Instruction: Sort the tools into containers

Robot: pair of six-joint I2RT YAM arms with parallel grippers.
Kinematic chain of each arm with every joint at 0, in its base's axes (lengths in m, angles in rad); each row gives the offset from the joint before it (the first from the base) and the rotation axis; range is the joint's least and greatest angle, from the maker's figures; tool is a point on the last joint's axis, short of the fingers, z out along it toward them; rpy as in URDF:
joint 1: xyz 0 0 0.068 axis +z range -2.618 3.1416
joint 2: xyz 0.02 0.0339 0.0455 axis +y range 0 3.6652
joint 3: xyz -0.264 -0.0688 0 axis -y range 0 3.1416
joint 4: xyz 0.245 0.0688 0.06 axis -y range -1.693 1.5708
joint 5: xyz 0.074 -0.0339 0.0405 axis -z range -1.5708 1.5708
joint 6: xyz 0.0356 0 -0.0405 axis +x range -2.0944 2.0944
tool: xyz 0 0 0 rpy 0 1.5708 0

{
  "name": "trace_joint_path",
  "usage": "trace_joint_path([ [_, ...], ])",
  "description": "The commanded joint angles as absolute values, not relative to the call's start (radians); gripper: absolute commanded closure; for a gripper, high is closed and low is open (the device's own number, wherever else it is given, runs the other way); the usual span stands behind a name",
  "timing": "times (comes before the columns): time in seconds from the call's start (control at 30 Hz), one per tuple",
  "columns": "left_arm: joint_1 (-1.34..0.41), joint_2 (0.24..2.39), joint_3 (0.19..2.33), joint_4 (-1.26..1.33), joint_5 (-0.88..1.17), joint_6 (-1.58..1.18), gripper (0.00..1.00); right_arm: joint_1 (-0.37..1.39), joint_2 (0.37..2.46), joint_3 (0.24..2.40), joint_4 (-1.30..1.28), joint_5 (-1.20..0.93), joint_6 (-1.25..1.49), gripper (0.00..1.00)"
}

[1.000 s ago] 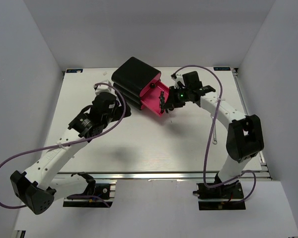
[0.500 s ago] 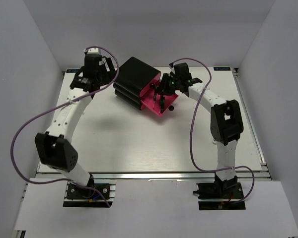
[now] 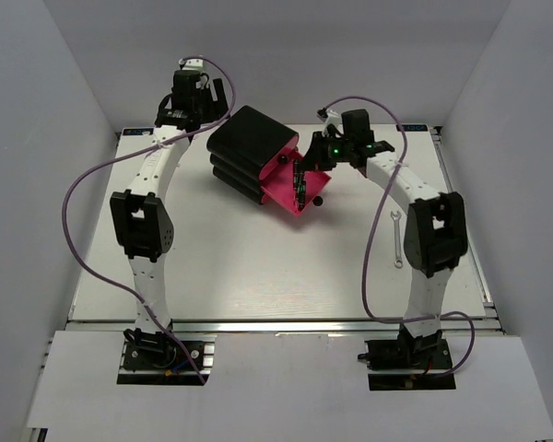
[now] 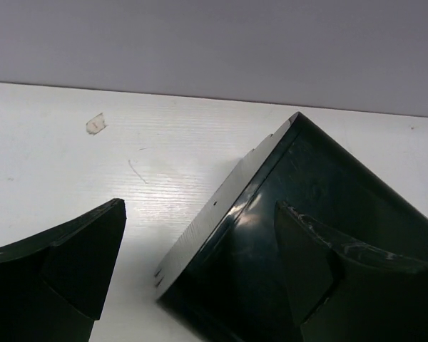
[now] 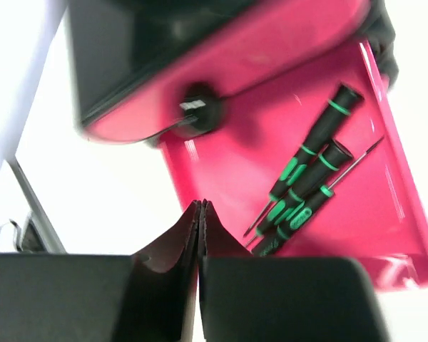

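Note:
The black casing [image 3: 249, 147] stands at the back middle, with one pink drawer [image 3: 286, 189] pulled open toward the front right. Several green-and-black screwdrivers [image 5: 307, 178] lie in that drawer [image 5: 385, 206]. My right gripper [image 5: 201, 208] is shut and empty, just above the drawer's near rim; it also shows in the top view [image 3: 306, 172]. The closed drawer's black knob [image 5: 200, 114] is above it. The silver wrench [image 3: 398, 238] lies on the table at the right. My left gripper [image 4: 200, 278] is open, astride the casing's back corner [image 4: 307, 199]; it shows in the top view [image 3: 205, 109].
The open drawer's knob [image 3: 319, 200] sticks out toward the table's middle. The white table [image 3: 258, 267] ends at grey walls on the back and sides. A small paper scrap [image 4: 94, 125] lies on the table behind the casing. The right arm's elbow [image 3: 435, 230] stands beside the wrench.
My left arm has swung from the middle left of the table to the back left, behind the casing. My right gripper has stayed at the open drawer, drawing back slightly.

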State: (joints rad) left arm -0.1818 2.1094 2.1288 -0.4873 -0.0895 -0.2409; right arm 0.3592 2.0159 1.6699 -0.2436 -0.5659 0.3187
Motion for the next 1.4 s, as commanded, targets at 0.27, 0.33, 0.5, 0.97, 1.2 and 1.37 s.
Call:
trace_joint_path([
  [0.27,-0.167,2.218,2.198,-0.469,0.193,-0.195,0.06,0.293,1.665,1.320,-0.230,-0.307,0.049,1.00],
  [0.33,-0.167,2.223,2.184,-0.460,0.242,-0.196,0.06,0.293,1.647,1.240,-0.218,-0.195,0.028,1.00],
  [0.5,-0.166,2.223,2.155,-0.446,0.294,-0.204,0.06,0.293,1.724,1.233,-0.267,-0.112,0.034,1.00],
  [0.97,-0.166,2.223,2.076,-0.446,0.390,-0.227,0.08,0.299,2.060,1.485,-0.115,-0.406,0.288,1.00],
  [1.2,-0.166,2.212,2.040,-0.453,0.408,-0.222,0.09,0.301,2.091,1.540,0.047,-0.558,0.526,1.00],
  [1.37,-0.167,2.217,2.028,-0.449,0.419,-0.222,0.09,0.324,2.149,1.673,0.022,-0.569,0.563,1.00],
])
